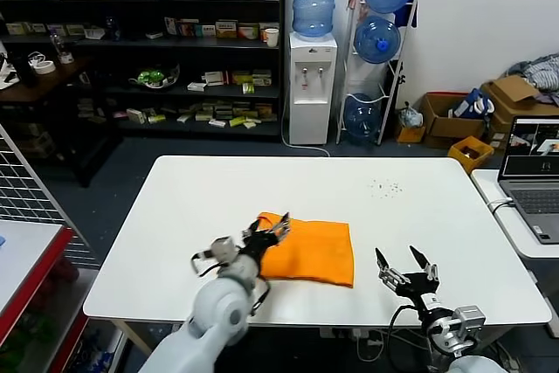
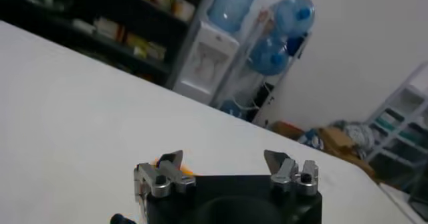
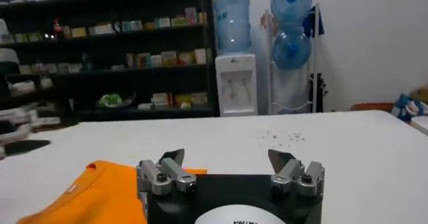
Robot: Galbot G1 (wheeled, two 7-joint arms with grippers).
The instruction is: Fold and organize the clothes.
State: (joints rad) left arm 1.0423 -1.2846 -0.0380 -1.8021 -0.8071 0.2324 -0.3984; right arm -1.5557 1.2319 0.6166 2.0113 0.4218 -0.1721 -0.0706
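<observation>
The orange T-shirt (image 1: 310,251) lies folded into a flat rectangle near the front middle of the white table (image 1: 175,207); no lettering shows. My left gripper (image 1: 270,231) is open and empty, just above the shirt's near left corner. In the left wrist view my left gripper (image 2: 224,160) has its jaws wide apart, with a sliver of orange (image 2: 159,161) by one finger. My right gripper (image 1: 403,262) is open and empty, above the table right of the shirt. In the right wrist view my right gripper (image 3: 227,157) is open, with the shirt (image 3: 93,195) off to one side.
A laptop (image 1: 533,172) sits on a side table at the right. Behind the table stand dark shelves (image 1: 175,41), a water dispenser (image 1: 312,67) and a rack of water bottles (image 1: 376,50). Cardboard boxes (image 1: 454,120) lie at the back right. A wire rack (image 1: 26,189) stands at the left.
</observation>
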